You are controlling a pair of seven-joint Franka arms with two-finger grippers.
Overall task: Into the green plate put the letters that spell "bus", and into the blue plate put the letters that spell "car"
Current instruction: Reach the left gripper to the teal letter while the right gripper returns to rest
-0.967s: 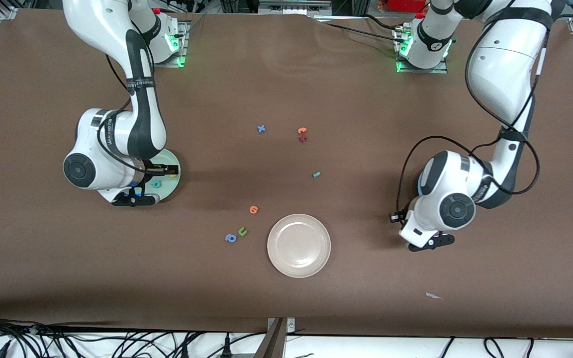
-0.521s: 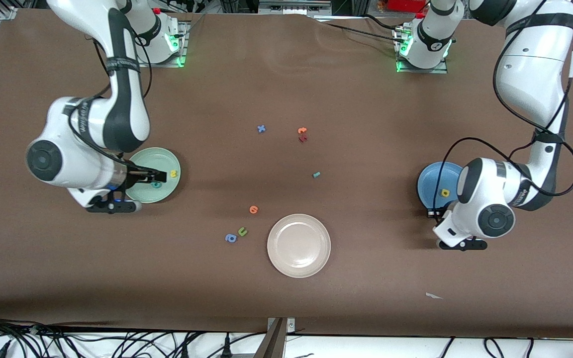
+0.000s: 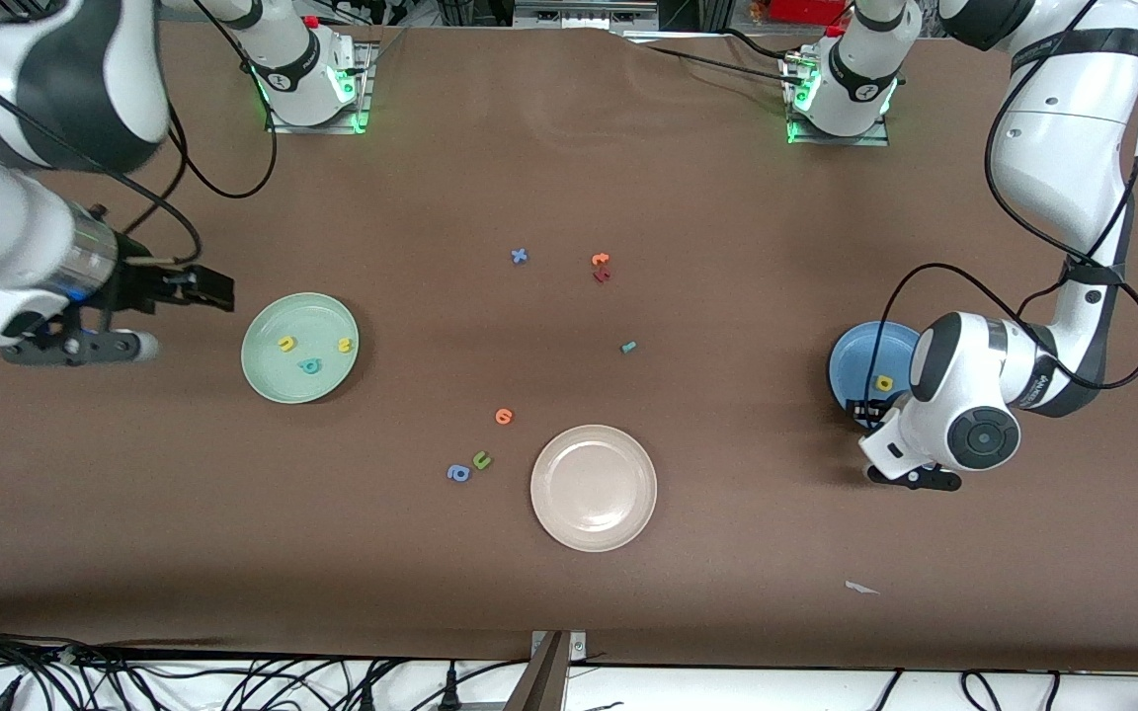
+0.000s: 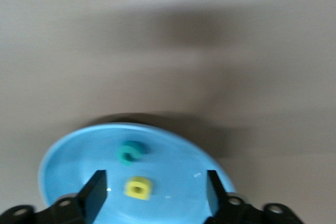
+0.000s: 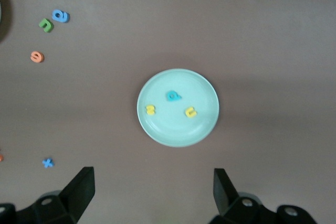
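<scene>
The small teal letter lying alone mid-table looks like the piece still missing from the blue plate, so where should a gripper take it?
The small teal letter lies flat on the bare table. Probably best to come straight down and pinch across its narrow width, as it sits too low for a side approach.

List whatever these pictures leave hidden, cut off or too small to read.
- Blue plate, front view: the left arm covers part of it; the left wrist view's edge cuts off its rim.
- Left gripper, front view: largely behind its own wrist.
- Small teal letter on the table: too small to read.
- Right arm, front view: cut off by the frame edge.
</scene>
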